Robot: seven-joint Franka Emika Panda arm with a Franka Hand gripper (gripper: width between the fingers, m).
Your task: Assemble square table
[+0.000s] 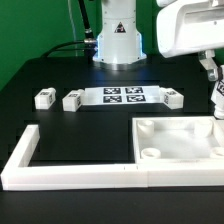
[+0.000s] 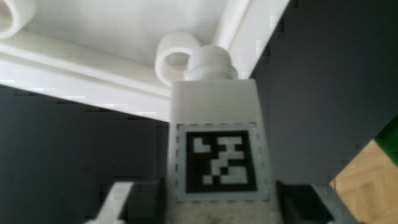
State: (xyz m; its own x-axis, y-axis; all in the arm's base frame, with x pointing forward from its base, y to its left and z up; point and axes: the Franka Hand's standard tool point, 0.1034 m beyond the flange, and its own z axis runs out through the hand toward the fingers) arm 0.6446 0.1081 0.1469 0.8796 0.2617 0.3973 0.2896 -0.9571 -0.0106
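The square table's top point(image 1: 190, 133) lies rim-up at the front of the exterior view's right, with a round hole point(image 1: 150, 153) in its near corner. My gripper point(image 1: 214, 90) hangs over its far right corner, shut on a white tagged leg point(image 1: 217, 108). In the wrist view the leg point(image 2: 217, 120) stands between my two fingers point(image 2: 135, 200), its threaded tip point(image 2: 212, 62) pointing at a round corner hole point(image 2: 176, 55) of the tabletop point(image 2: 107, 30). I cannot tell whether tip and hole touch. Three more legs point(image 1: 44, 98) point(image 1: 73, 99) point(image 1: 171, 97) lie in a row on the black table.
The marker board point(image 1: 122, 96) lies flat between the loose legs. A long white L-shaped border wall point(image 1: 60, 177) runs along the front and up the exterior view's left. The robot's base point(image 1: 118, 40) stands at the back centre.
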